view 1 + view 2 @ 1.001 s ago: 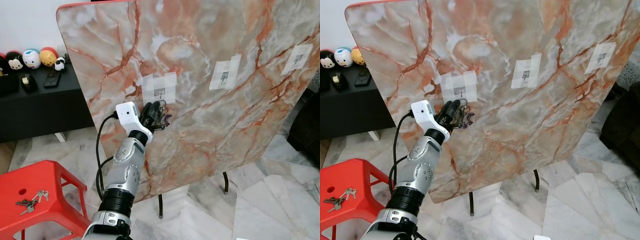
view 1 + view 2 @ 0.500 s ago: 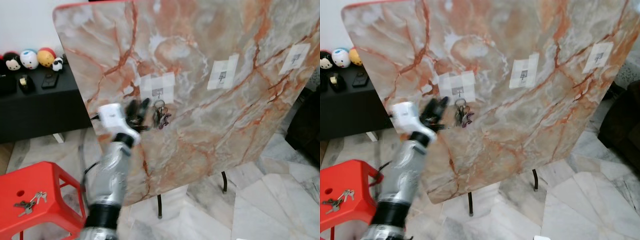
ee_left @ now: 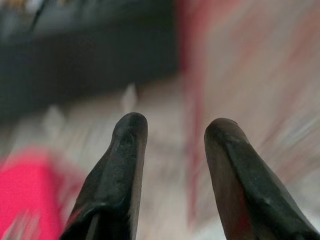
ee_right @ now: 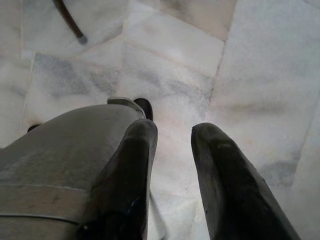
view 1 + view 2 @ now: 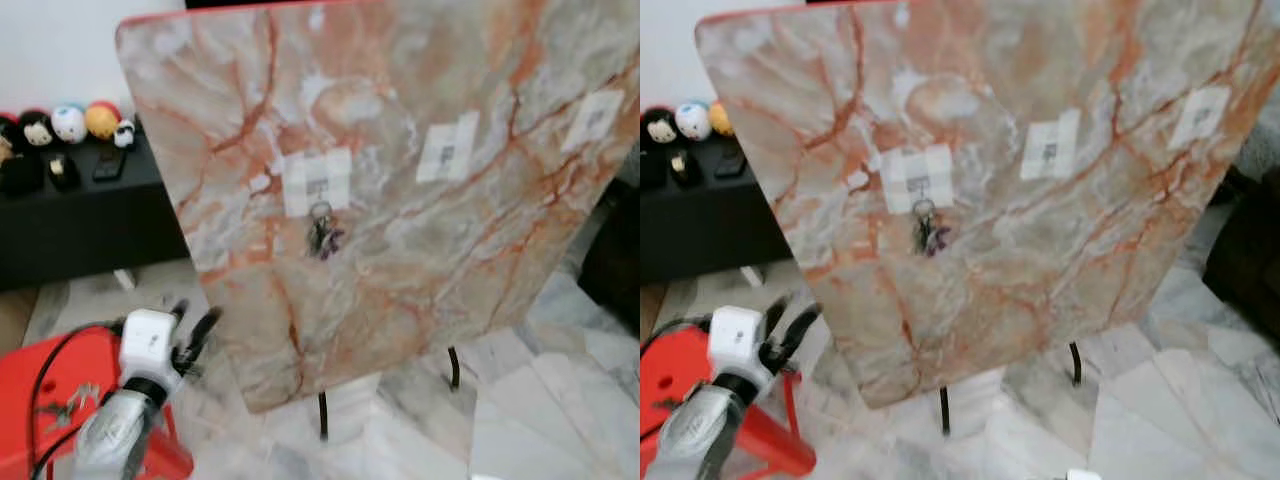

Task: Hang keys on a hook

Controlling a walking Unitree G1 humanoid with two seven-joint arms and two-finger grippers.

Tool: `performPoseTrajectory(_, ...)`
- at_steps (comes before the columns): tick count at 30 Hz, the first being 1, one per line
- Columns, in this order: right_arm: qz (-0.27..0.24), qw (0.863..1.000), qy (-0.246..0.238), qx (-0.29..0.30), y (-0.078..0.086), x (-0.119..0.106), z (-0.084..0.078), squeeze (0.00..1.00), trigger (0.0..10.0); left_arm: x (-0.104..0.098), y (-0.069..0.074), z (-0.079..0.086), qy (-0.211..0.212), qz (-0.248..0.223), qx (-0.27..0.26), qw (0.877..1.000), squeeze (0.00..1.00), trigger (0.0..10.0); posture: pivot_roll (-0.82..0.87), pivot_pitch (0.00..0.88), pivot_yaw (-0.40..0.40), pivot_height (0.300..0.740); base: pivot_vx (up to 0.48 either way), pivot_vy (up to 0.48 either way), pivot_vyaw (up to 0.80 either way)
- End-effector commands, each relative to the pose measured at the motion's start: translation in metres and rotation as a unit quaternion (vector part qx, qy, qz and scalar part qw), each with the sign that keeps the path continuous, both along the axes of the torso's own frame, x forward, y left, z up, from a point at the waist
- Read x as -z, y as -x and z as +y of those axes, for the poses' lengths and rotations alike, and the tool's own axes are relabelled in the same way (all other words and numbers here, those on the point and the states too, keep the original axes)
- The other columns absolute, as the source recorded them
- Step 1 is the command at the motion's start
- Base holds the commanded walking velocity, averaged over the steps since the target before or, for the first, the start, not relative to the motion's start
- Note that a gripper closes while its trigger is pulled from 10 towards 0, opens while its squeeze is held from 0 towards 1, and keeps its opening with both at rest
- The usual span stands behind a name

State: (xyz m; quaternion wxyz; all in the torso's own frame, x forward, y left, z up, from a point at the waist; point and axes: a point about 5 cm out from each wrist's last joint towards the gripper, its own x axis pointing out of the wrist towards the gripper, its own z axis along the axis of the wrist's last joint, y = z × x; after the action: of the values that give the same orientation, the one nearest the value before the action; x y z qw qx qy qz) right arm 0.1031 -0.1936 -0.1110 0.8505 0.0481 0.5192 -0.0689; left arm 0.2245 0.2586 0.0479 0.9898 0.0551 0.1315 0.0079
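Left claw: left gripper, two long black fingers spread apart and gripping nothing, low beside the red plastic stool.
Right claw: right gripper, fingers parted and empty, hanging idle over the pale marble floor tiles.
Task's thing: dark metal bunch of keys, up and to the right of the left claw and well apart from it, hanging from the small metal hook on the white taped patch of the tilted orange-veined marble board.
Other hooks: two more white taped patches further right on the board, both bare.
Step in hand: by my reading this bunch is hung and the arm is clear of the board.
Next move: a second, blurred key set seems to lie on the stool just by the left claw; a low reach and a neat pinch would suit.
Writing: nothing readable; the picture is blurred.
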Motion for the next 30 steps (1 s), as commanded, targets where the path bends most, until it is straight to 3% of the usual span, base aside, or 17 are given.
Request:
performPoseTrajectory(1, 0.003, 1.0, -0.005, 0.002, 0.002, 0.001, 0.004, 0.0, 10.0, 0.013, 0.003, 0.006, 0.007, 0.026, -0.022, 0.999, 0.0, 10.0, 0.02, 0.0, 0.001, 0.74, 0.0, 0.0, 0.0)
performPoseTrajectory(3, 0.001, 1.0, -0.008, 0.004, 0.001, 0.001, 0.006, 0.0, 10.0, 0.047, 0.012, 0.007, 0.036, 0.102, -0.032, 0.994, 0.0, 10.0, 0.01, 0.0, 0.012, 0.74, 0.0, 0.0, 0.0)
performPoseTrajectory(5, 0.0, 1.0, -0.01, 0.008, 0.001, 0.001, 0.009, 0.0, 10.0, 0.083, 0.025, -0.004, 0.051, 0.192, -0.022, 0.98, 0.0, 10.0, -0.01, 0.0, 0.026, 0.74, 0.0, 0.0, 0.0)
performPoseTrajectory(9, -0.002, 1.0, -0.013, 0.018, 0.001, 0.002, 0.012, 0.0, 10.0, 0.099, 0.031, -0.012, 0.051, 0.235, -0.026, 0.97, 0.0, 10.0, -0.03, 0.0, 0.044, 0.74, 0.0, 0.0, 0.0)
performPoseTrajectory(12, -0.002, 1.0, -0.014, 0.018, 0.001, 0.002, 0.013, 0.0, 10.0, 0.105, 0.033, -0.015, 0.061, 0.253, -0.035, 0.965, 0.0, 10.0, -0.04, 0.0, 0.053, 0.74, 0.0, 0.0, 0.0)
performPoseTrajectory(15, 0.001, 1.0, -0.014, 0.015, 0.002, 0.002, 0.014, 0.0, 10.0, 0.114, 0.034, -0.032, 0.049, 0.283, -0.006, 0.958, 0.0, 10.0, -0.06, 0.0, 0.055, 0.74, 0.0, 0.0, 0.0)
performPoseTrajectory(21, 0.007, 1.0, 0.0, -0.005, 0.004, 0.002, 0.01, 0.0, 10.0, 0.121, 0.034, -0.044, 0.039, 0.307, -0.014, 0.951, 0.0, 10.0, -0.04, 0.0, 0.037, 0.74, 0.0, 0.0, 0.0)
performPoseTrajectory(30, 0.009, 1.0, 0.0, -0.003, 0.009, 0.003, 0.007, 0.0, 10.0, 0.127, 0.042, -0.05, 0.05, 0.323, -0.019, 0.945, 0.0, 10.0, -0.02, 0.0, 0.018, 0.74, 0.0, 0.0, 0.73)
